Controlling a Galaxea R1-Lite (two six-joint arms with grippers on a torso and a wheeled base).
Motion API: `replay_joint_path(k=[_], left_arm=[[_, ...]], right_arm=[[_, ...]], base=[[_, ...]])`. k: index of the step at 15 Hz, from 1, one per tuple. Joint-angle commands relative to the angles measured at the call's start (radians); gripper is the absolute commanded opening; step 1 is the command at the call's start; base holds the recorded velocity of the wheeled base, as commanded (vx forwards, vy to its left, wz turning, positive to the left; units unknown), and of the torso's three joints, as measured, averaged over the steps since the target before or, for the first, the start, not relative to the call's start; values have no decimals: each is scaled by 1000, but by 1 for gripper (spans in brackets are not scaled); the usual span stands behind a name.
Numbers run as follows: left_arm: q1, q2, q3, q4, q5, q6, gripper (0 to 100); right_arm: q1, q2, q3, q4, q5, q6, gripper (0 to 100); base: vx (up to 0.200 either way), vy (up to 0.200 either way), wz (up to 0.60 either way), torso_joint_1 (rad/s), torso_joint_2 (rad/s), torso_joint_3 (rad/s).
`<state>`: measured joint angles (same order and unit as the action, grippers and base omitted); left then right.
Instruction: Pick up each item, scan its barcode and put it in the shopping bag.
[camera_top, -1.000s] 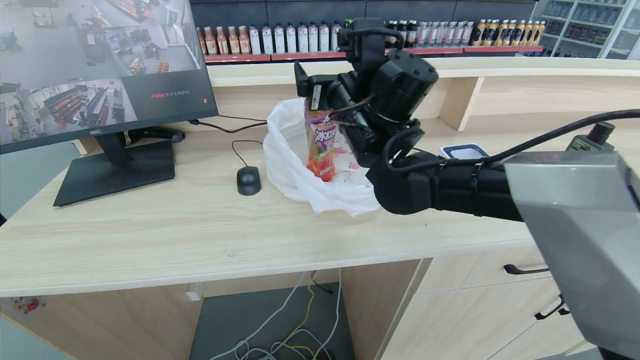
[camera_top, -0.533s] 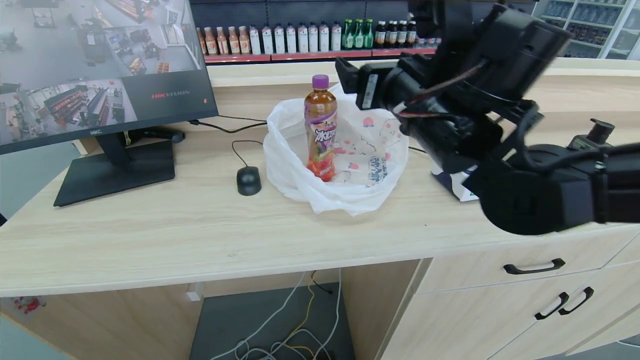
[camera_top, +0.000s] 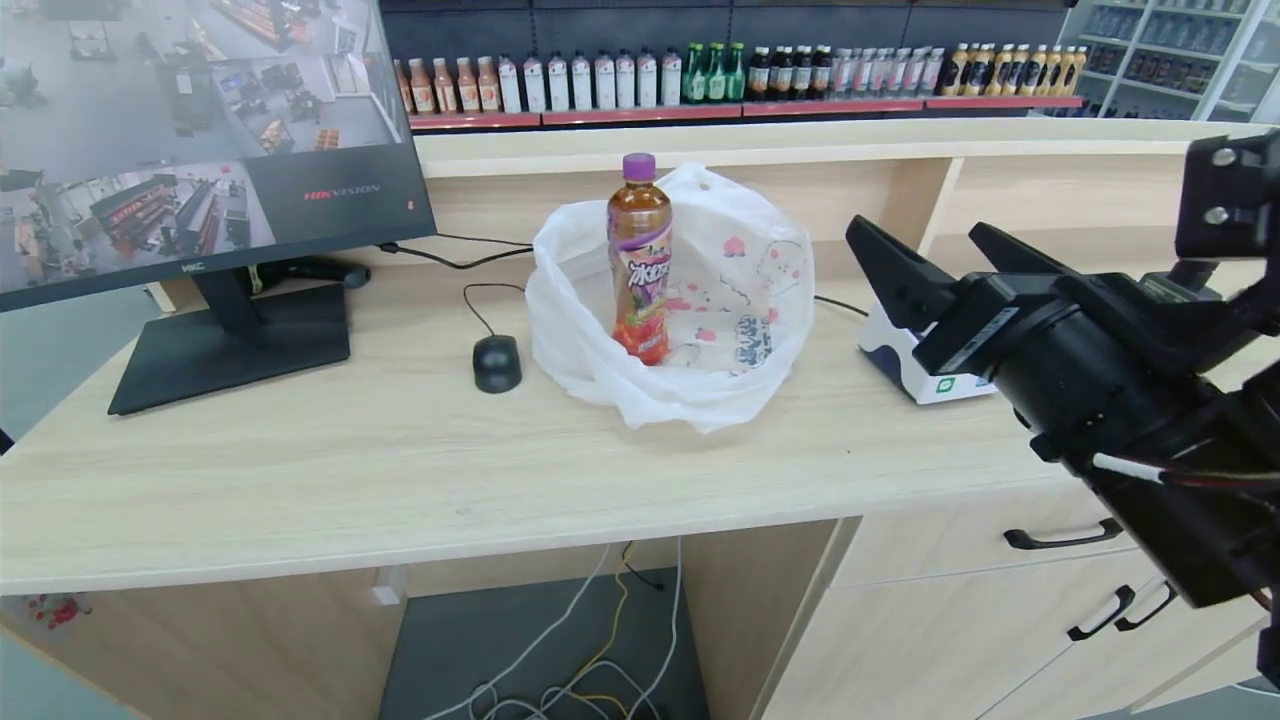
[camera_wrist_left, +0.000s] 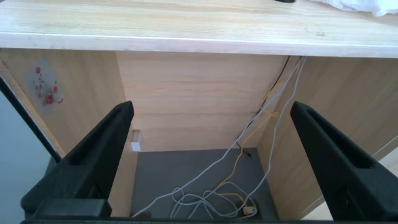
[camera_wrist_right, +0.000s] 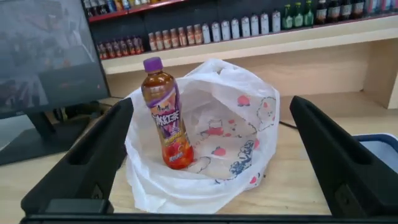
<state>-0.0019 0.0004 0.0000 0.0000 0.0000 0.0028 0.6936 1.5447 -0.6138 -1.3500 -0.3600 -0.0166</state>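
Observation:
A drink bottle with a purple cap and an orange and purple label stands upright inside the white shopping bag on the wooden counter; the right wrist view shows the same bottle and bag. My right gripper is open and empty, off to the right of the bag, above the white barcode scanner. Its black fingers frame the bag from a distance. My left gripper is open and empty, in front of the counter's front edge, facing the knee space with its cables.
A monitor on a black stand occupies the counter's left, with a black mouse beside the bag. A raised wooden ledge runs behind. Drawers with black handles are below right. Loose cables lie under the counter.
My right gripper let go of the bottle, left it standing in the bag, and drew back to the right, clear of the bag.

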Motion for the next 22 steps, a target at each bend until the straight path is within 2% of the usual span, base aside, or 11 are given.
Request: replay_joint_path(k=[1, 6, 19, 22], left_arm=[[0, 0, 0, 0, 0, 0, 100], [0, 0, 0, 0, 0, -1, 100], [2, 0, 0, 2, 0, -4, 100], [2, 0, 0, 2, 0, -4, 100]], right_arm=[[1, 23, 42, -43, 3, 0, 100], [7, 11, 118, -130, 41, 3, 100], [3, 17, 178, -158, 47, 1, 100], [3, 17, 181, -158, 50, 1, 100]], base=[[0, -200, 0, -7, -7, 7], [0, -200, 0, 6, 2, 1], [0, -200, 0, 1, 2, 2], [0, -200, 600, 5, 4, 4]])
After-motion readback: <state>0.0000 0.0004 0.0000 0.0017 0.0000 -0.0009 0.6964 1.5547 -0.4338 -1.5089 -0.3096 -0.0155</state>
